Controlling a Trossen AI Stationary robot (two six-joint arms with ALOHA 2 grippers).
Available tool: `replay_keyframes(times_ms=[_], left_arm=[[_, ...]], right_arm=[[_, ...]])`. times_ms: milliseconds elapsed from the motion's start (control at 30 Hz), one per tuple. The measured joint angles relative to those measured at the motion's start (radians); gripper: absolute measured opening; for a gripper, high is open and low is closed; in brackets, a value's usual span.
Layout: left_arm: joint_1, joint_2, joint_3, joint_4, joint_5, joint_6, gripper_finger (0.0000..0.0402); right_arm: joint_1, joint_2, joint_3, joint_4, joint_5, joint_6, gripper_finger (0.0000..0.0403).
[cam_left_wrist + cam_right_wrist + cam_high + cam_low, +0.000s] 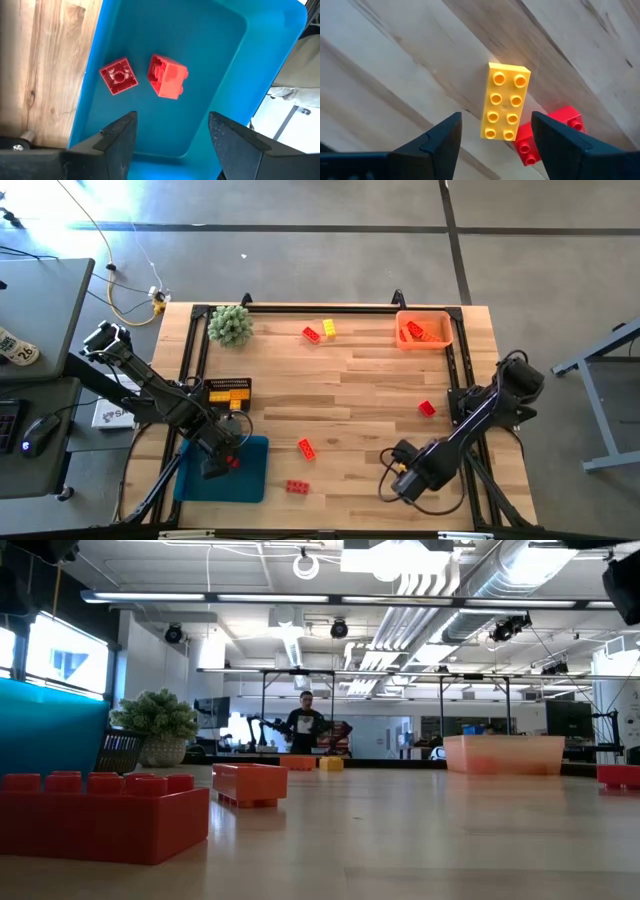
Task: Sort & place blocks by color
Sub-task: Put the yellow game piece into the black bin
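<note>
Two red blocks (145,77) lying in the blue tray (220,75), left gripper (172,132) above them with fingers spread and empty, right gripper (495,137) spread and empty over a yellow block (505,102) touching a red block (547,132) on the table (370,395), further blocks scattered across the wood, some in the orange tray (425,330).

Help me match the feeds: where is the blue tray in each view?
High view: blue tray lower left, under the left hand.
Low view: its wall at the far left edge.
Left wrist view: fills most of it.
Right wrist view: not in it.
Shared landmark: the wooden table.
</note>
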Motion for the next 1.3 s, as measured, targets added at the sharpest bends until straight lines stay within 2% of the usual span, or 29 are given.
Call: replay_keyframes(times_ms=[400,667,900,1033,1200,1300], left_arm=[[0.000,0.000,0.000,0.000,-0.009,0.001,0.0232],[0.000,0.000,0.000,0.001,-0.016,0.008,0.0232],[0.000,0.000,0.000,0.002,-0.030,0.038,0.0230],[0.000,0.000,0.000,0.002,-0.031,0.054,0.0230],[0.014,0.000,0.000,0.002,-0.038,0.080,0.0230],[0.035,0.000,0.000,0.002,-0.030,0.080,0.0231]], right_arm=[[0.000,0.108,0.000,0.001,-0.062,0.004,0.0227],[0.010,0.119,-0.002,0.023,-0.074,0.011,0.0227],[0.011,0.110,-0.087,0.149,-0.098,0.038,0.0225],[0.011,0.113,-0.083,0.143,-0.099,0.033,0.0195],[0.011,0.114,-0.079,0.140,-0.105,0.027,0.0115],[0.011,0.108,-0.079,0.138,-0.106,0.025,0.0113]])
